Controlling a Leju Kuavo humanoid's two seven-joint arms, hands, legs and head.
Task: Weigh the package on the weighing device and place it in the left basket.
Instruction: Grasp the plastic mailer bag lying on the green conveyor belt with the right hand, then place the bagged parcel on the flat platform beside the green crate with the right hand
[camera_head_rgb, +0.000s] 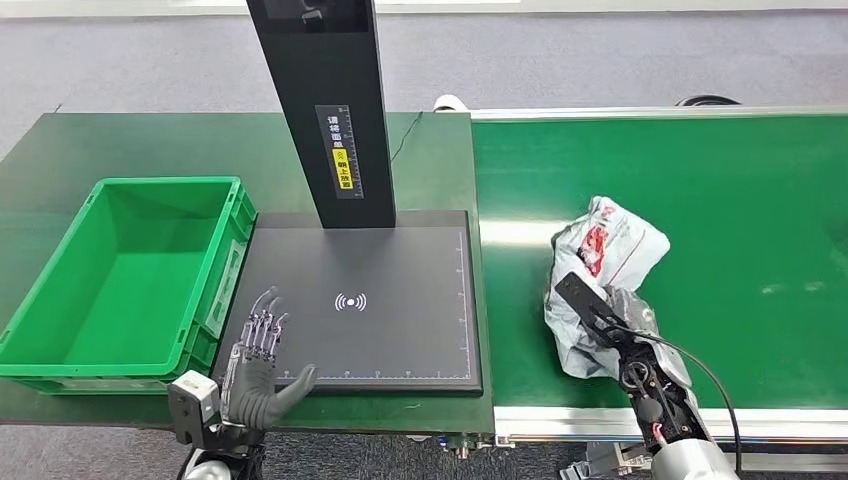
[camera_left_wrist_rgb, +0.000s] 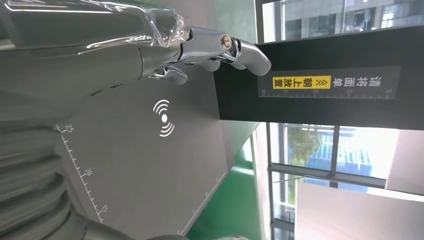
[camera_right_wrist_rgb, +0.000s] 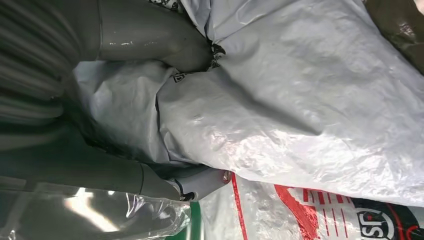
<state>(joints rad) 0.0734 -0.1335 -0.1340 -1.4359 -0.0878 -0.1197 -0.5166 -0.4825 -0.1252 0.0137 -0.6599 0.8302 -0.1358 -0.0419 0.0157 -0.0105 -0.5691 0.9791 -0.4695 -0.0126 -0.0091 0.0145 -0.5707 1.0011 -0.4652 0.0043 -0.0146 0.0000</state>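
Note:
The package (camera_head_rgb: 612, 248), a crumpled grey plastic mailer with red print, lies on the green conveyor belt (camera_head_rgb: 760, 290) to the right of the scale. My right hand (camera_head_rgb: 598, 318) is on its near end. In the right wrist view that hand (camera_right_wrist_rgb: 120, 172) grips a fold of the package (camera_right_wrist_rgb: 300, 100) between thumb and fingers. The black weighing platform (camera_head_rgb: 400, 335) has nothing on it. My left hand (camera_head_rgb: 262, 358) hovers over its front left corner, fingers spread and holding nothing. The left wrist view shows the left hand (camera_left_wrist_rgb: 125, 47) above the platform (camera_left_wrist_rgb: 140, 170).
A green basket (camera_head_rgb: 60, 345) stands left of the scale, with nothing inside. A black post (camera_head_rgb: 330, 100) with a yellow label rises from the platform's far edge, also seen as the post (camera_left_wrist_rgb: 320, 105) in the left wrist view. The belt's metal frame (camera_head_rgb: 560, 420) runs along the front.

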